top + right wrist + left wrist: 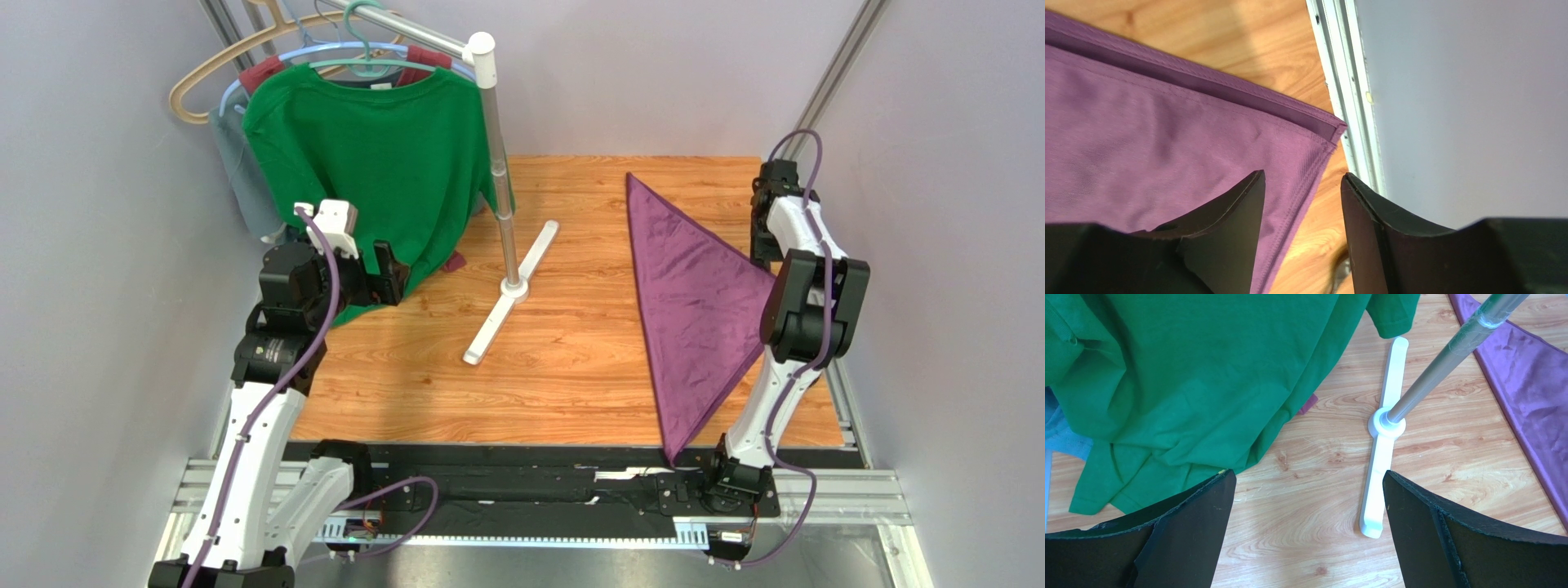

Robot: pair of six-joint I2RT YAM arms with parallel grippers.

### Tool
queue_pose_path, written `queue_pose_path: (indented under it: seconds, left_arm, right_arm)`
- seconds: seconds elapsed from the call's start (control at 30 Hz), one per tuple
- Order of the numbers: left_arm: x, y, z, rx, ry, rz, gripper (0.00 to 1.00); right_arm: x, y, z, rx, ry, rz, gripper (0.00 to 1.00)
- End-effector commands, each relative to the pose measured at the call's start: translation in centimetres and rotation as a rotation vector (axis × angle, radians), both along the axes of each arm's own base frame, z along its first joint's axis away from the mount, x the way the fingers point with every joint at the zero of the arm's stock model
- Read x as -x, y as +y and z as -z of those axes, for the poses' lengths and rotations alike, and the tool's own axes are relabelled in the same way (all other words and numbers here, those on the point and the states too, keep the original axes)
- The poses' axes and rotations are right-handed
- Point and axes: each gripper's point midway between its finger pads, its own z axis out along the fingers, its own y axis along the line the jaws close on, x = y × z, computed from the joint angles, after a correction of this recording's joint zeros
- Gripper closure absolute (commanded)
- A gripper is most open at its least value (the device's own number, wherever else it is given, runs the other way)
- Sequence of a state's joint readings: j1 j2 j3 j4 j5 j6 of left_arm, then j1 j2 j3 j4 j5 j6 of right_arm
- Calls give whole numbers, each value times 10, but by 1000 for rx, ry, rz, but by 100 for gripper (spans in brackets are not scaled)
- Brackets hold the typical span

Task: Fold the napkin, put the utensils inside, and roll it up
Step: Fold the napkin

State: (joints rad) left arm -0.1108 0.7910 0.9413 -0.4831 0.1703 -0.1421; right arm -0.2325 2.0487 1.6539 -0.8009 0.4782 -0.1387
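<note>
The purple napkin [693,294] lies flat on the right half of the wooden table, folded into a long triangle. Its two layered edges meet at the right corner [1324,131] beside the table's rail. My right gripper [1303,176] hovers over that corner, open, with the cloth's hem and bare wood below the gap; from above it [763,245] sits at the napkin's right point. My left gripper [1309,478] is open over bare wood, at the hem of the green shirt [1198,373], far from the napkin [1536,386]; from above it [390,276] is at the left. The end of a metal utensil is in view by my right gripper's right finger.
A clothes rack stands mid-table on a white cross base [512,290] with a metal pole [497,123]; a green T-shirt [368,159] and other garments hang from it at the back left. A metal rail [1349,92] and a grey wall border the right edge.
</note>
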Motion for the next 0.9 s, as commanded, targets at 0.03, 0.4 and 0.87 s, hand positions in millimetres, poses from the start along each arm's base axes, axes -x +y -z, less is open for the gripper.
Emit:
queue_pose_path:
  seconds: [0.03,0.4,0.87]
  left_arm:
    - [3,-1,-6,-14,-33,18,1]
    - [1,-5,-3,-5,-19,33,1]
    - [-2,-7,1,1,-4,40,1]
  right_arm:
    - [-6,2,3,-99,-118,102,50]
    - [3,-24,22,-261,-204,199,55]
    - [2,-36,39,-307,-211,201,59]
